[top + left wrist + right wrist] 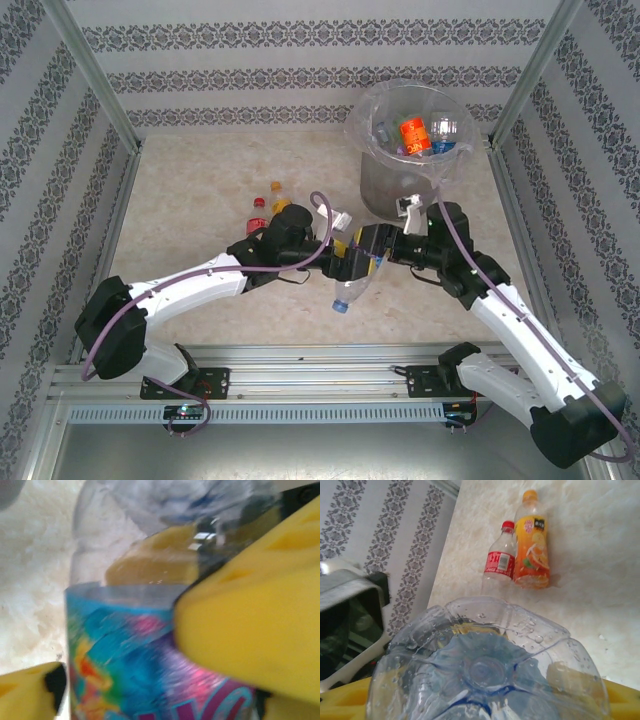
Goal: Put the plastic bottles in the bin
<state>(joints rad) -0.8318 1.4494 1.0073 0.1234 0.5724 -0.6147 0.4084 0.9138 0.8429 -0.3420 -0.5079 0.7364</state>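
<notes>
clear bottle (350, 292), blue label, cap down, at frame centre between left gripper (347, 258) and right gripper (373, 251). both sets of yellow jaws sit around it; the right one grips; whether the left one grips too or is opening, cannot tell. bin (395, 195) upper right, partly filled. red bottle (499, 560) and orange bottle (532, 550) lie touching, left of centre.

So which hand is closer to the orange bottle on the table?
Left. The left hand is a little to the right of the orange bottle and closer to the robot's base. The right hand is further right, beyond the blue-labelled bottle between both hands.
</notes>
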